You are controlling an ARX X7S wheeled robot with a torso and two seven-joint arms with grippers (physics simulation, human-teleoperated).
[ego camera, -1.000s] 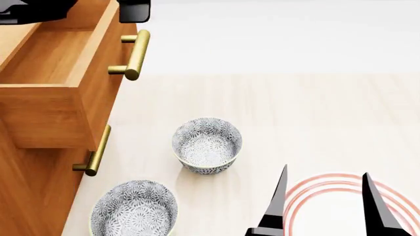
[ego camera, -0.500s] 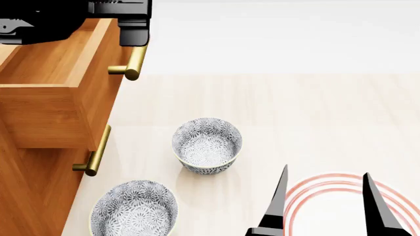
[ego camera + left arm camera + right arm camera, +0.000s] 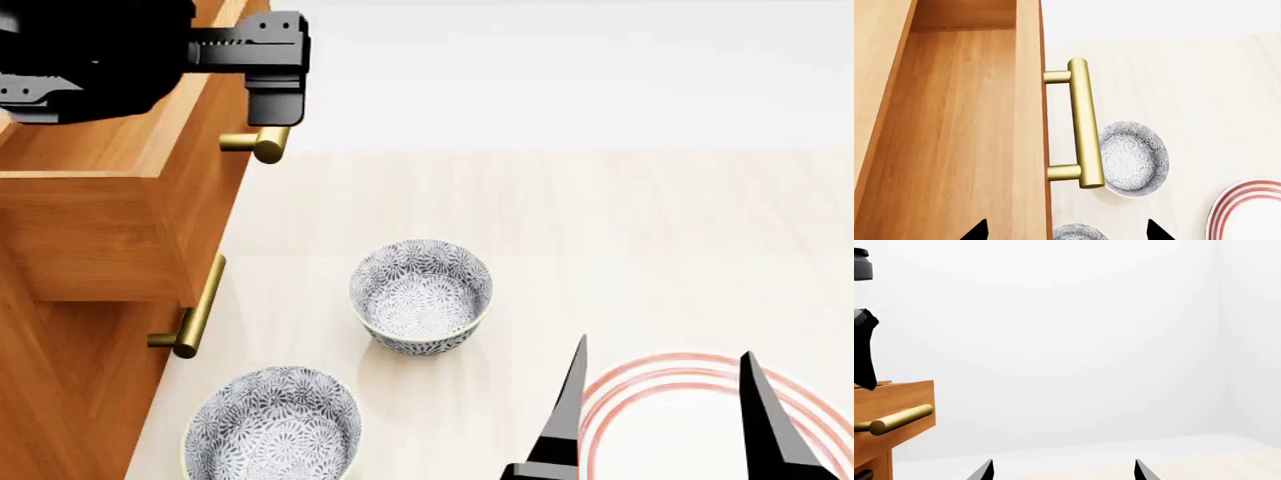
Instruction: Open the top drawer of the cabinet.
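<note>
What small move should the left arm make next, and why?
Probably lift the left gripper up and away: the top drawer already juts well out of the cabinet, its wood floor exposed, and the open fingers hold nothing, hovering above the brass handle.

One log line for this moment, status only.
top drawer: pulled out | left end effector: open, above brass handle | right end effector: open, over plate

Matte black throughout. Left gripper (image 3: 274,75): blocky housing, ribbed grey-edged rail, upper left of head view. Right gripper (image 3: 661,420): two slim, tapering, pointed black fingers (image 3: 567,410), lower right.
</note>
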